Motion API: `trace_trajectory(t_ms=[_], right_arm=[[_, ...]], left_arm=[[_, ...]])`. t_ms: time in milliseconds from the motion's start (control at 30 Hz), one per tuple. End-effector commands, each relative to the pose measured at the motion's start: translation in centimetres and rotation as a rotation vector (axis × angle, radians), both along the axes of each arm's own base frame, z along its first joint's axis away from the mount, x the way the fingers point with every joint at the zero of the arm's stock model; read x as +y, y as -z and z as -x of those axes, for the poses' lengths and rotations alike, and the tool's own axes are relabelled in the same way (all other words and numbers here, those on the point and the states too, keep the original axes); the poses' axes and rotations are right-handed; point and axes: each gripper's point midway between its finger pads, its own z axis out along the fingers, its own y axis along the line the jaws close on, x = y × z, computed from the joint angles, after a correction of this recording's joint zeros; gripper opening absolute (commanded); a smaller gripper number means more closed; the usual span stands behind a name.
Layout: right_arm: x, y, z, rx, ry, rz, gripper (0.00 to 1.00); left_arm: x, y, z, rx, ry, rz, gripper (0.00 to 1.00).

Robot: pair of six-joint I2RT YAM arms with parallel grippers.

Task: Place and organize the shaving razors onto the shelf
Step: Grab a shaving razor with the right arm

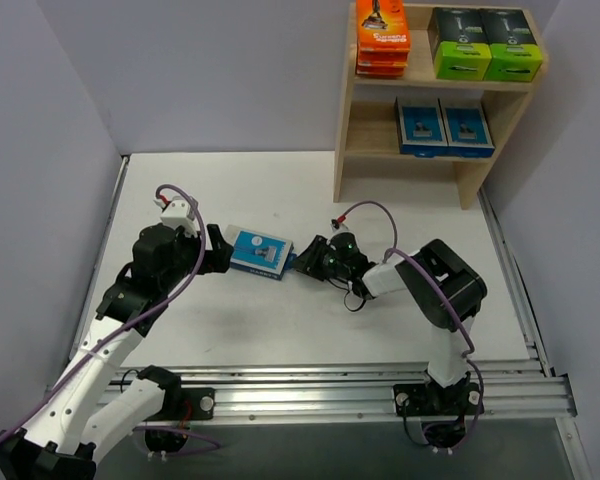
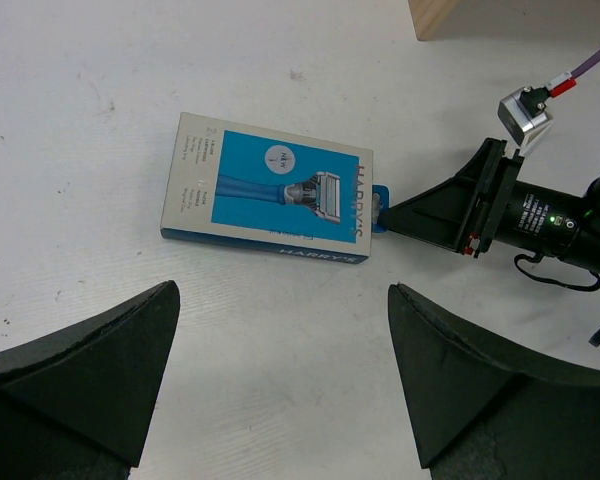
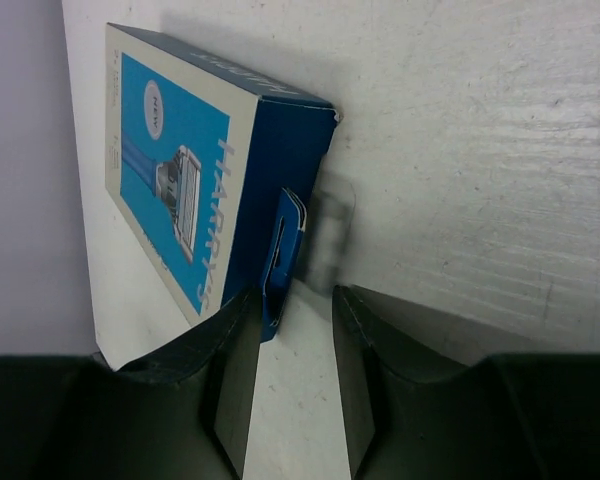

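White table (image 1: pixel 280 190): 1 blue pack (image 1: pixel 259 252) lies flat, well apart from shelf (image 1: pixel 347 120). Left wrist: left gripper (image 2: pixel 282 300) wide open, empty. Right wrist: right gripper (image 3: pixel 297 300) narrowly open, pack tab (image 3: pixel 283 250) at 1 fingertip, ungripped.

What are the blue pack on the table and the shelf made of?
The blue razor pack looks like printed cardboard, fairly matte: folded box edges, thin hang tab. The shelf looks like bare light wood, unpainted; solid or plywood unclear.

razor pack (image 1: pixel 259 252) on table (image 1: pixel 230 190), shelf (image 1: pixel 352 120) behind
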Motion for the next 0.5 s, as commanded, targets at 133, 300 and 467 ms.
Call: trace_trajectory(t_ms=[133, 300, 467], right_arm=[[2.0, -1.2, -2.0, -0.061, 0.014, -0.048, 0.31], [2.6, -0.4, -2.1, -0.049, 0.008, -0.06, 0.27], [3.2, -0.5, -2.6, -0.055, 0.001, -0.074, 0.25]], left_arm=[[-0.2, -1.4, 0.3, -0.045, 0.013, -0.016, 0.94], [-0.4, -1.4, 0.4, -0.047, 0.021, -0.02, 0.94], [-0.5, -1.4, 0.4, -0.048, 0.025, -0.022, 0.94]])
